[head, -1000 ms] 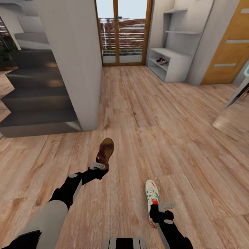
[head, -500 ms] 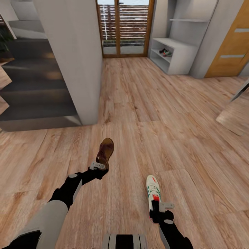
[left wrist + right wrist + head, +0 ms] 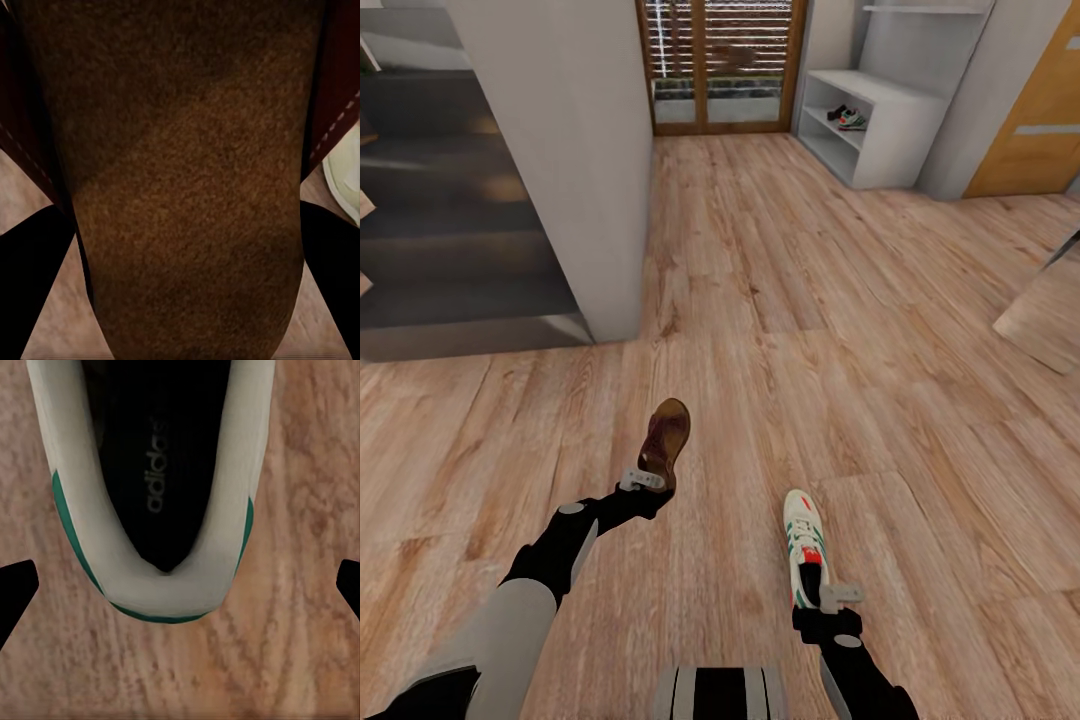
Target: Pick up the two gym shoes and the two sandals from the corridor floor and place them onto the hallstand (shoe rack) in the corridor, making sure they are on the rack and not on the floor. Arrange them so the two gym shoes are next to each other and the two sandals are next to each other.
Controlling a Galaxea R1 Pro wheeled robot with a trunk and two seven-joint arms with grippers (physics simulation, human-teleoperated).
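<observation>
Hallstand point(image 3: 880, 135) stands at the far end of the corridor floor point(image 3: 780, 330), beside the glazed door point(image 3: 715, 65). Its shelf tier carries one gym shoe and one dark item just beside it point(image 3: 846, 117), too small to identify. Left gripper point(image 3: 643, 482) is closed on one sandal point(image 3: 664, 440), held above the floor; the left wrist view shows its brown sole point(image 3: 187, 172) between the dark fingers point(image 3: 30, 262). Right gripper point(image 3: 838, 596) grips the heel of one gym shoe point(image 3: 802, 545); in the right wrist view the finger tips point(image 3: 16, 585) sit apart from the shoe's sides, so grip contact cannot be confirmed.
</observation>
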